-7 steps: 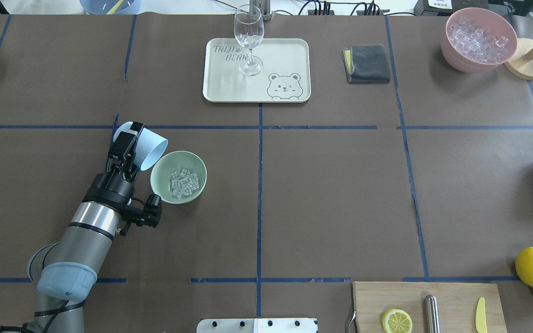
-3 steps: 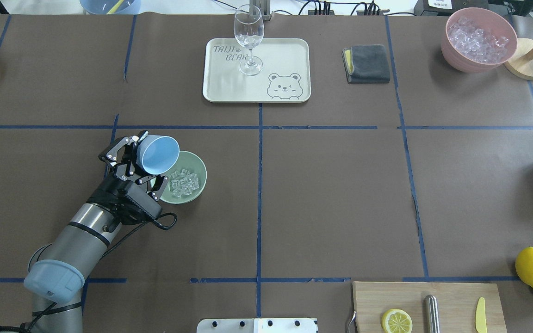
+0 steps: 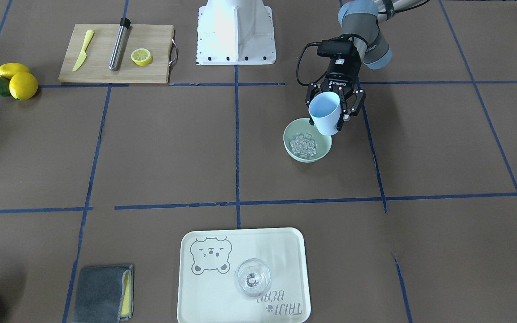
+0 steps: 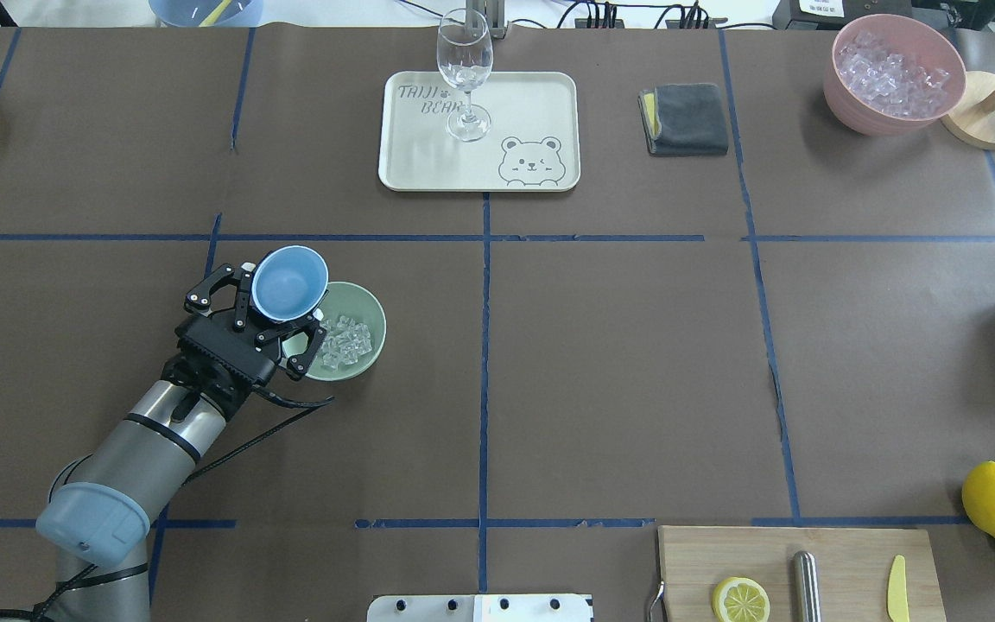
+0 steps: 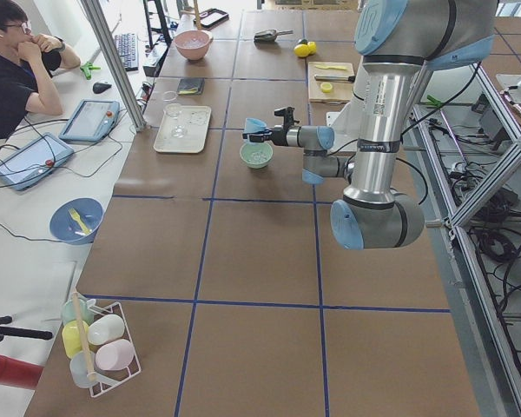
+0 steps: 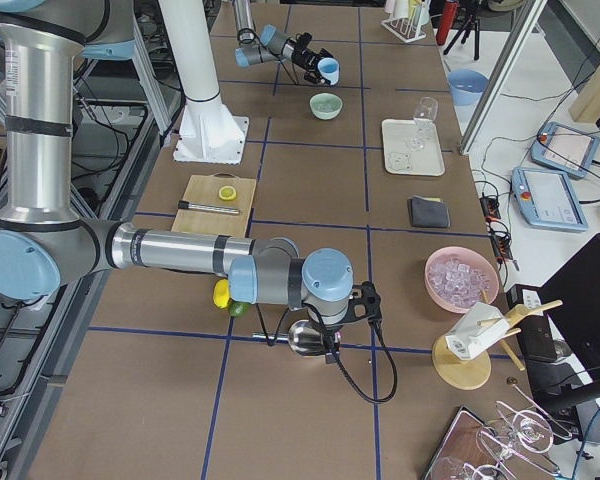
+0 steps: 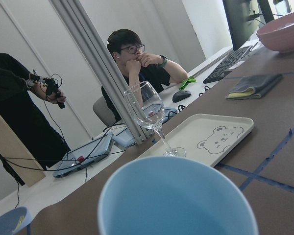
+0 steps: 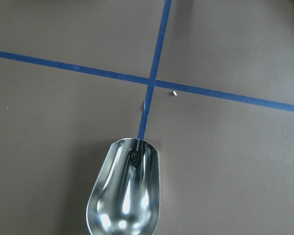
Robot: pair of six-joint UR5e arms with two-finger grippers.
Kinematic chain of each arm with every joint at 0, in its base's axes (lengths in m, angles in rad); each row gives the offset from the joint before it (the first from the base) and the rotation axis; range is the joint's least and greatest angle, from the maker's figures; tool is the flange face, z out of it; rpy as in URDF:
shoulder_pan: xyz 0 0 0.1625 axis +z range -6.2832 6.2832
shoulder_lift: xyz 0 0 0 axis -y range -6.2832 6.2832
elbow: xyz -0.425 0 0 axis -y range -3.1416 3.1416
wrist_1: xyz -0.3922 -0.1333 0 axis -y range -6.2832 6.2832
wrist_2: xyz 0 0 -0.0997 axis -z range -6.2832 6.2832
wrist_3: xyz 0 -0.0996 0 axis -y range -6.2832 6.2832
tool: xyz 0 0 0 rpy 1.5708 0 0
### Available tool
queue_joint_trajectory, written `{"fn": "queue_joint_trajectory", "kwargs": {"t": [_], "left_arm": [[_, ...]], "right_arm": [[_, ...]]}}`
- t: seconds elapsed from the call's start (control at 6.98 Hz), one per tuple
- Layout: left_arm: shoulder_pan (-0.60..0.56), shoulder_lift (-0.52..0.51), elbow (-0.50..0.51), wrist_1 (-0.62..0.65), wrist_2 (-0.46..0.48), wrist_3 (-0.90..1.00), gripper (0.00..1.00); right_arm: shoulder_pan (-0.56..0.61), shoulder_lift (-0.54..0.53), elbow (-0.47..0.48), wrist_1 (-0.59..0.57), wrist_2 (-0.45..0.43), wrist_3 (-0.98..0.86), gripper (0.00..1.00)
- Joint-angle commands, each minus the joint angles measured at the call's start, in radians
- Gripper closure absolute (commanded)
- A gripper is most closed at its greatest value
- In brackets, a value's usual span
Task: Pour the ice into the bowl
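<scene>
While the left gripper (image 4: pixel 282 304) has its jaws clamped on one light blue cup (image 3: pixel 325 115), upright above the edge of the one mint bowl (image 4: pixel 374 348), I find the ice (image 4: pixel 345 339) heaped inside that bowl (cubes too small to count). I read "ROBOTIQ" on the gripper body. One tray (image 4: pixel 532 95), lettered "TAIJI BEAR", carries one wine glass (image 4: pixel 464 65). Right gripper (image 6: pixel 327 340): I cannot tell the jaws' state; one metal scoop (image 8: pixel 125 191) shows below its wrist camera.
</scene>
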Motion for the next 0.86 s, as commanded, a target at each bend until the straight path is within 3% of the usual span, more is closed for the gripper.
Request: {"fn": "queue_joint_trajectory", "kwargs": {"t": [0.0, 0.57, 0.72], "left_arm": [[-0.022, 0.09, 0.0, 0.009, 0.0, -0.302, 1.0], [-0.117, 0.317, 0.026, 0.012, 0.0, -0.622, 1.0], [-0.12, 0.332, 0.054, 0.012, 0.0, -0.728, 1.0]], "right_arm": [[0.0, 0.002, 0.003, 0.0, 0.0, 0.0, 0.0], [0.002, 0.002, 0.003, 0.0, -0.002, 0.002, 0.0], [0.002, 0.002, 0.005, 0.0, 0.0, 0.002, 0.0]]}}
